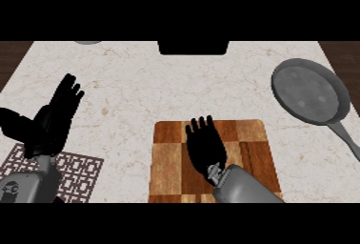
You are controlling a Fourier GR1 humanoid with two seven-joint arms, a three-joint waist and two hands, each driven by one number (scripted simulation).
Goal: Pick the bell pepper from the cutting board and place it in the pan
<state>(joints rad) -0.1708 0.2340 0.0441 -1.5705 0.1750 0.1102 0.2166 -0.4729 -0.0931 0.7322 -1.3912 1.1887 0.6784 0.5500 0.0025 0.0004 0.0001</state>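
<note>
A checkered wooden cutting board (256, 143) lies at the counter's near middle. My right hand (205, 150) is stretched over its centre, fingers straight and pointing away from me, open. No bell pepper shows anywhere; the hand covers the middle of the board, and whether the pepper lies under it cannot be told. The grey pan (309, 93) sits at the far right, nothing in it, its handle running toward the near right edge. My left hand (53, 119) rests open at the left, fingers up, apart from the board.
A patterned trivet (74, 171) lies at the near left beneath my left forearm. A black object (193, 47) stands at the counter's far edge, with a grey rim (88, 42) at the far left. Dark wood shows past both far corners.
</note>
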